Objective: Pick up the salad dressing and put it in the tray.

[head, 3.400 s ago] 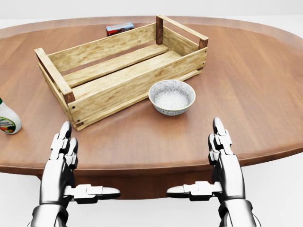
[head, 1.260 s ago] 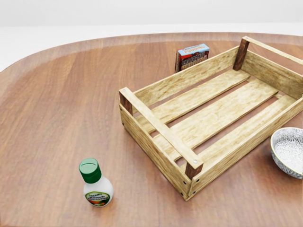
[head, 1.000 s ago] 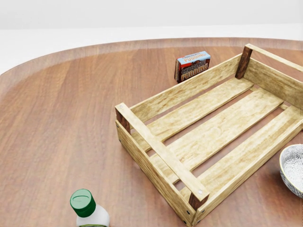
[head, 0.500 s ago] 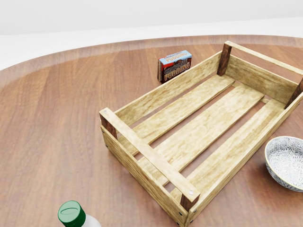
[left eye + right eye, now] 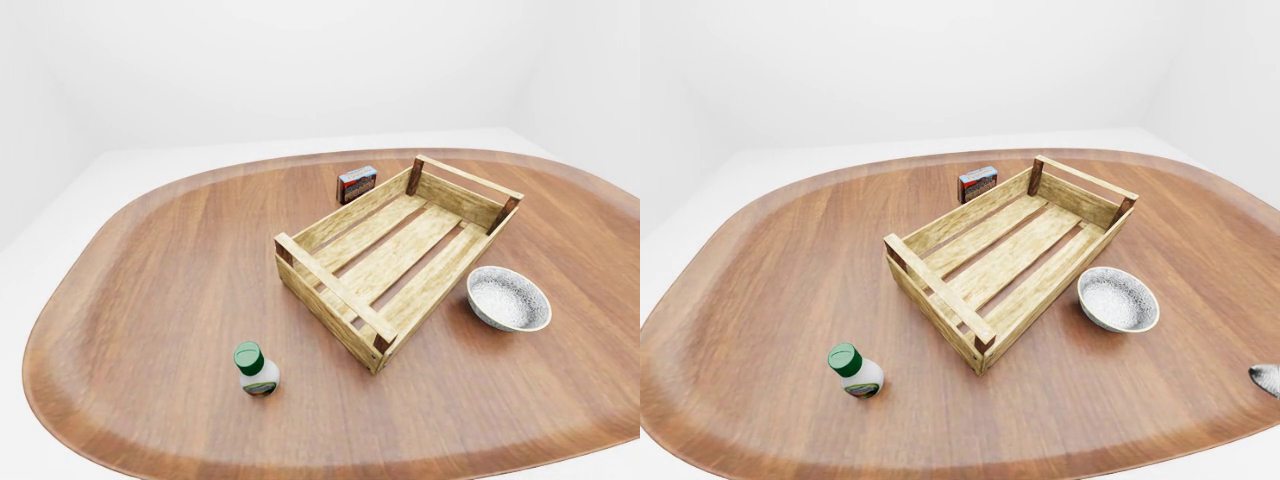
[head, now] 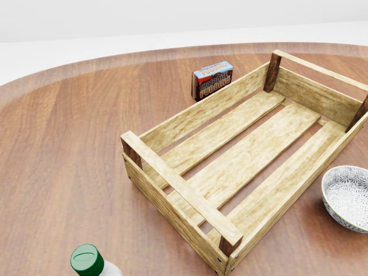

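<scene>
No view shift vs 0.5 s ago; dressing [image 5: 256, 368] beside tray [image 5: 330, 292]; fingers unseen.

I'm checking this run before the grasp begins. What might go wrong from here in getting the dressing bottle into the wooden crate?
1. The green-capped white dressing bottle stands upright on the brown wooden table; a clumsy reach could tip it.
2. The slatted wooden crate has raised walls, so the bottle may catch its rim if carried low.
3. The patterned grey bowl sits close beside the crate and could be bumped.
</scene>
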You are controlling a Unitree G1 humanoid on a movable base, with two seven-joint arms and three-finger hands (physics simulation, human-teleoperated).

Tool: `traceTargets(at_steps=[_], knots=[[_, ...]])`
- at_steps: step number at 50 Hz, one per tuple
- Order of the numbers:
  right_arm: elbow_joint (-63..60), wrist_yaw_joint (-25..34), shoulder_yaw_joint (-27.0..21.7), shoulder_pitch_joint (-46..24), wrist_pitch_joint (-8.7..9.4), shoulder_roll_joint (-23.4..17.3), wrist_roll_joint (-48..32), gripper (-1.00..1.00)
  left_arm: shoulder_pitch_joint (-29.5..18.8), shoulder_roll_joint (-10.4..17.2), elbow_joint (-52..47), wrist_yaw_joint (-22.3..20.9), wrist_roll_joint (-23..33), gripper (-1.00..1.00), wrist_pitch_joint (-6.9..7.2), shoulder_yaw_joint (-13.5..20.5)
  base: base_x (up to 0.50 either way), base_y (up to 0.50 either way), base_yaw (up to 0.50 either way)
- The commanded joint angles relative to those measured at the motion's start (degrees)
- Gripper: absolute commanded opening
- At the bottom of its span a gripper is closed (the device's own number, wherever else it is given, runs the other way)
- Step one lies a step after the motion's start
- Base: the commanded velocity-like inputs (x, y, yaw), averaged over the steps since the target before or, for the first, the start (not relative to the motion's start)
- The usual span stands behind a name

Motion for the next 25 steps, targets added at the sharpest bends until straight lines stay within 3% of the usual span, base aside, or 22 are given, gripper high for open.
traceTargets(at_steps=[1,6,7,12,15,18,20,23,24,25], knots=[[2.2,-6.0,0.9,-5.6,0.0,-5.1,4.3,1.0,0.2,0.0,0.2,0.1,-0.1,1.0,0.0,-0.1,0.0,0.0,0.0],[5.5,-19.5,10.2,-15.4,0.0,-18.8,8.3,1.0,0.4,0.0,-1.5,0.5,-0.6,1.0,0.0,0.6,0.0,0.0,0.0],[8.3,-23.1,17.0,-18.7,0.0,-22.9,6.0,1.0,0.4,0.2,-1.8,0.5,-0.8,1.0,0.0,1.0,0.0,0.0,0.0],[14.9,-27.8,31.7,-28.9,0.0,-27.0,3.2,1.0,0.2,0.1,-1.2,0.3,-0.4,1.0,0.0,0.9,0.0,0.0,0.0],[19.1,-31.1,40.0,-36.7,0.0,-27.3,1.4,1.0,0.0,0.0,0.4,-0.1,0.2,1.0,0.0,0.3,0.0,0.0,0.0],[23.1,-30.9,48.7,-42.0,0.0,-27.3,-4.6,1.0,0.2,0.1,0.5,0.0,-0.1,1.0,0.0,0.3,0.0,0.0,0.0],[25.3,-28.1,54.4,-46.0,0.0,-24.8,-9.5,1.0,0.2,0.2,0.2,0.2,-0.2,1.0,0.0,0.4,0.0,0.0,0.0],[25.8,-22.9,57.8,-50.4,0.0,-20.7,-15.1,1.0,0.1,0.2,0.4,0.2,-0.1,1.0,0.0,0.3,0.0,0.0,0.0],[26.2,-20.9,61.9,-52.6,0.0,-19.3,-18.0,1.0,0.2,0.1,0.2,0.2,-0.2,1.0,0.0,0.3,0.0,0.0,0.0],[26.4,-18.9,63.0,-53.7,0.0,-17.7,-20.7,1.0,0.2,0.1,0.2,0.3,-0.2,1.0,0.0,0.3,0.0,0.0,0.0]])
